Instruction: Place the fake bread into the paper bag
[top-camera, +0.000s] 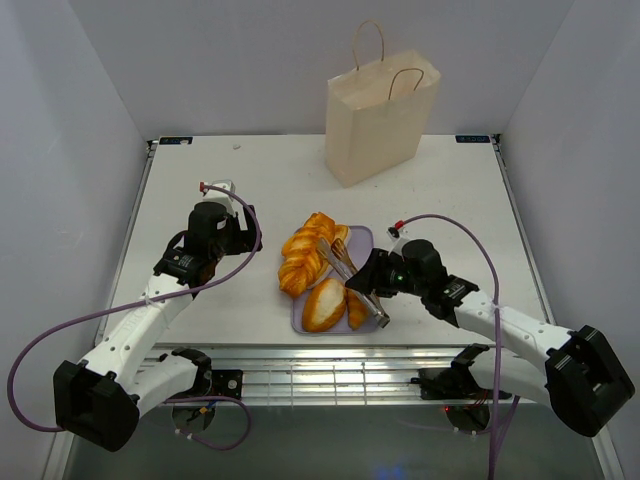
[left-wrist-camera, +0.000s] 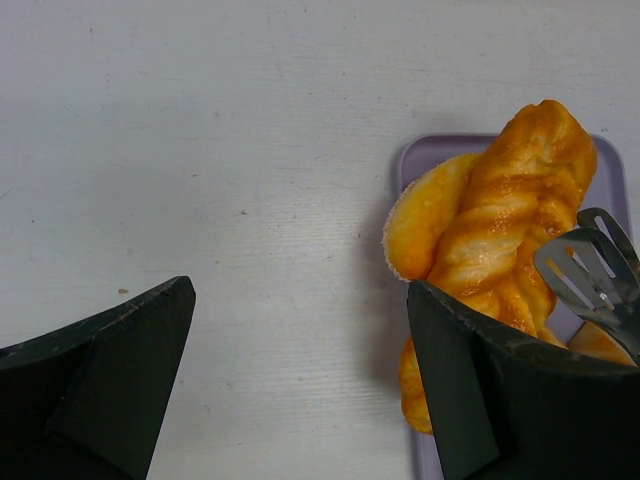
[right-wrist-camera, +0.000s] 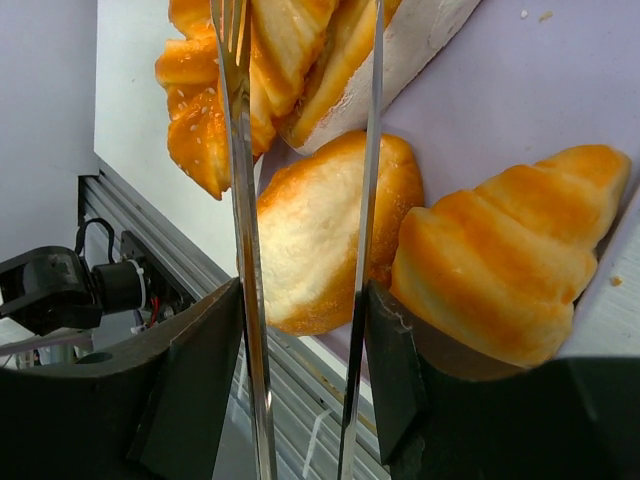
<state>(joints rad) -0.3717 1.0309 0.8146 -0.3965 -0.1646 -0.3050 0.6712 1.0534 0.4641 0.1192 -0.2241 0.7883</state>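
1. The bread (top-camera: 318, 268) is pictured heaped on a lilac tray (top-camera: 362, 238) at the near middle of the table (top-camera: 250, 180).
2. An oval roll (right-wrist-camera: 320, 240) is framed between the two spread arms of metal tongs (right-wrist-camera: 240, 200), with a croissant (right-wrist-camera: 510, 260) just beside it on the right. Whether the roll is touched cannot be told.
3. The tongs are clamped in the right gripper (top-camera: 378, 274).
4. Only one piece should be straddled, and a long loaf by the tong tips is judged the likeliest. The tips are best lowered past its widest part before being squeezed.
5. A gentle, steady squeeze is advised, since the glossy crust is thought liable to slip.
6. The left gripper (left-wrist-camera: 300, 390) is held with jaws apart and empty over bare table, left of the tray.
7. The bag (top-camera: 380, 110) is seen upright at the far edge, well apart from the bread. Its mouth should be approached from above, as so light a bag may be tipped by a knock.
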